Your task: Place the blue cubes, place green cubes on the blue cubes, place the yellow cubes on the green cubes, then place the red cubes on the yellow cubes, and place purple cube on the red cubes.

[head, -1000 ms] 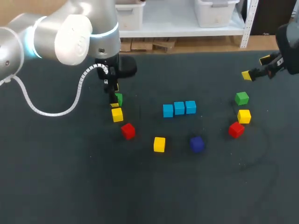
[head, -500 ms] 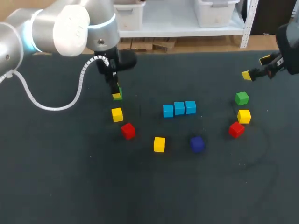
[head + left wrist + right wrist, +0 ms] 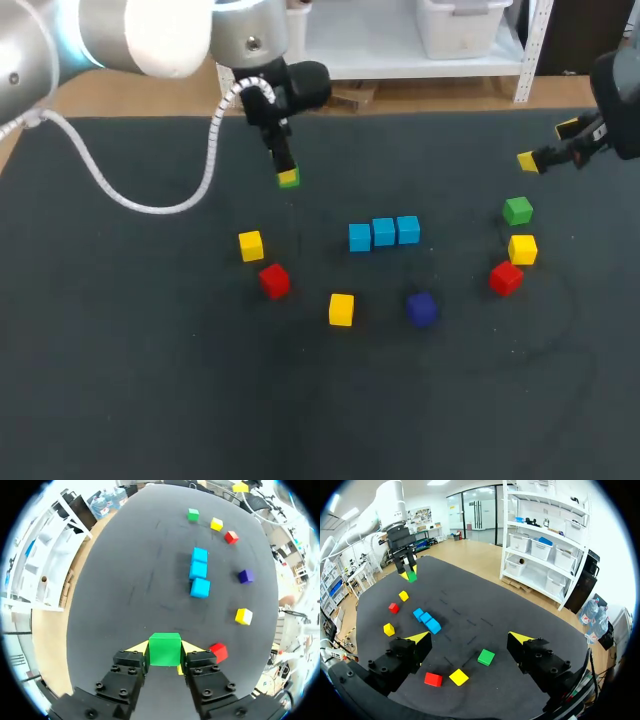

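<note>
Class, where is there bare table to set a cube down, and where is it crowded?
Bare: the near strip of table, in front of the middle yellow cube and purple cube. Crowded: around the blue row and the right-hand trio of cubes.

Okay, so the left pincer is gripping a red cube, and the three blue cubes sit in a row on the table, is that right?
Not quite. The left pincer is gripping a green cube, not a red one; the left wrist view shows it plainly between the yellow tips. The three blue cubes do sit in a row on the table.
</note>
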